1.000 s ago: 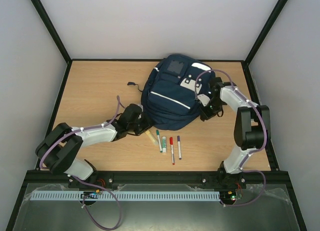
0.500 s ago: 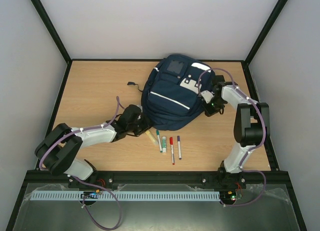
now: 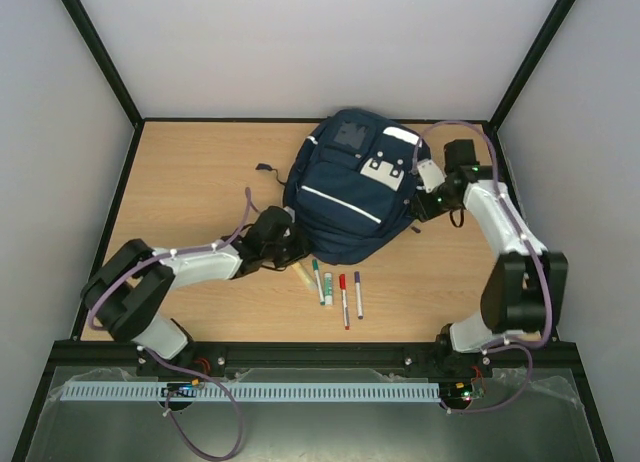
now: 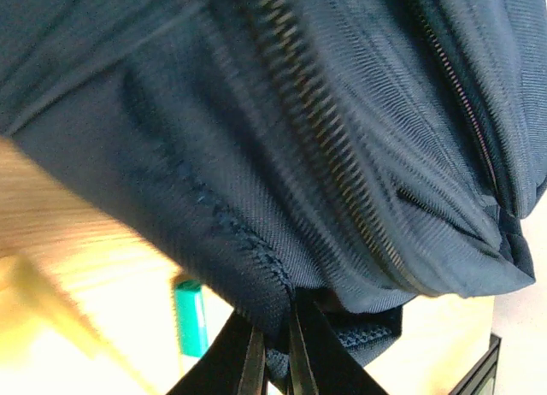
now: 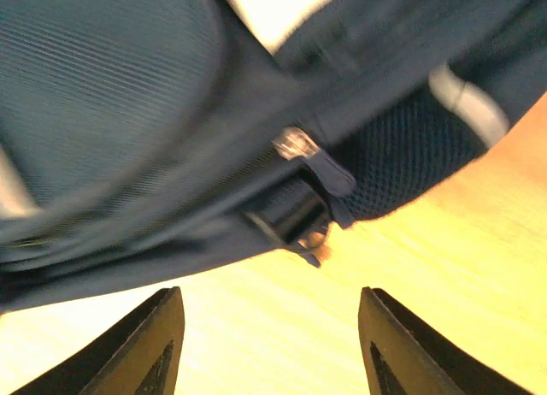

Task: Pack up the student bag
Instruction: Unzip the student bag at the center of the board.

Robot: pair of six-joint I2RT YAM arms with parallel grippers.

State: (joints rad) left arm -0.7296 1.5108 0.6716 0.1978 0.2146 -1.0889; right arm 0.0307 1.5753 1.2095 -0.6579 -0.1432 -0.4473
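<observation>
Large navy blue fabric backpack (image 3: 345, 192) sits right of centre on the light wooden table (image 3: 190, 197), its far end close to the far black frame rail (image 3: 300, 119). We see bare wood from its left side out to the table's left edge, with a thin dark strap end (image 3: 265, 169) lying just off the backpack. Right side is tight: the right arm fills the strip between backpack and right edge. Near side: a row of marker pens (image 3: 340, 290) lies just beside the backpack's near edge, with open board between them and the arm bases.

Left gripper (image 4: 273, 365): fingers pressed together, pinching the backpack's near hem. A green marker cap (image 4: 190, 316) shows just beside it.

Right gripper (image 5: 269, 327): fingers spread well apart, holding nothing. It faces the backpack's right side, where a navy pull tab (image 5: 329, 174) hangs. We cannot tell if the fingers touch the fabric.
</observation>
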